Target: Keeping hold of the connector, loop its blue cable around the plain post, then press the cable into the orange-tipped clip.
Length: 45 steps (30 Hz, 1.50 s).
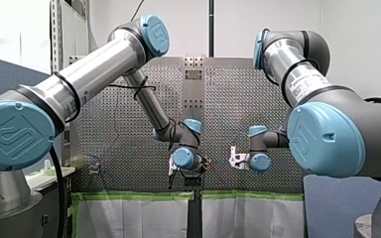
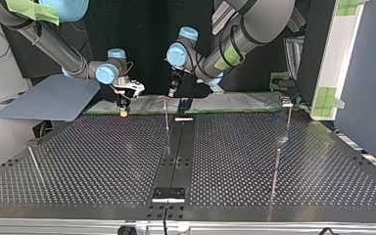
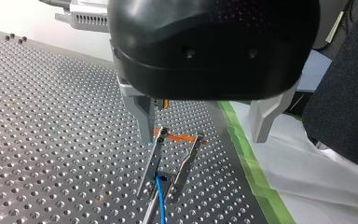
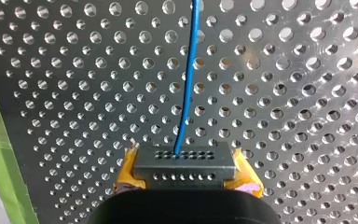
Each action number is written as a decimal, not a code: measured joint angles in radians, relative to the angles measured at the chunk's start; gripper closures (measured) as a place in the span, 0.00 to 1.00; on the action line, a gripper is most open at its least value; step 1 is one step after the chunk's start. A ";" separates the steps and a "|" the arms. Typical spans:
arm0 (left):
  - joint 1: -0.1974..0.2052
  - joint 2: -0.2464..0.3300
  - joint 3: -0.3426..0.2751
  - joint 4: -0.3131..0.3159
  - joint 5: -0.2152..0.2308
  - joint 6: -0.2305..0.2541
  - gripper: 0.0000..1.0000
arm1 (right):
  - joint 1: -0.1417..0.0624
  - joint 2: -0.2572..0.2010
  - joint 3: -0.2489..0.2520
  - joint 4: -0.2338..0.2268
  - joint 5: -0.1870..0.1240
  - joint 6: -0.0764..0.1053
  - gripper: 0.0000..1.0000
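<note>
In the right wrist view my right gripper (image 4: 185,173) is shut on a dark grey connector (image 4: 184,161), gripped between its yellow pads (image 4: 127,173). The blue cable (image 4: 189,79) leaves the connector and runs straight ahead over the perforated plate. In the left wrist view my left gripper (image 3: 204,140) hangs open, its metal fingers (image 3: 144,116) wide apart above the orange-tipped clip (image 3: 168,163). The clip's two thin prongs stand upright, and a stretch of blue cable (image 3: 161,198) lies at their base. In the top view my right gripper (image 2: 123,105) and my left gripper (image 2: 173,90) hover side by side near the plate's far edge.
Thin metal posts stand on the perforated plate (image 2: 103,161): one at the top view's right (image 2: 275,169), one further back (image 2: 289,115), one leaning at the left (image 2: 34,164). Green tape (image 3: 254,158) and white sheeting border the plate beside my left gripper. A dark centre strip (image 2: 178,147) divides the plate.
</note>
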 joint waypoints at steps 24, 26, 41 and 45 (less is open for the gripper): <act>-0.011 0.036 -0.033 -0.004 -0.029 0.009 0.00 | -0.005 0.005 -0.001 -0.001 0.000 0.000 1.00; -0.015 0.054 -0.050 0.012 -0.041 0.004 0.00 | -0.005 0.005 -0.001 -0.001 0.000 0.000 1.00; -0.029 0.198 -0.195 0.106 -0.073 -0.123 0.00 | -0.006 0.006 0.000 0.010 0.000 0.000 1.00; -0.033 0.237 -0.233 0.121 -0.073 -0.162 0.00 | -0.006 0.006 0.000 0.011 0.000 0.003 1.00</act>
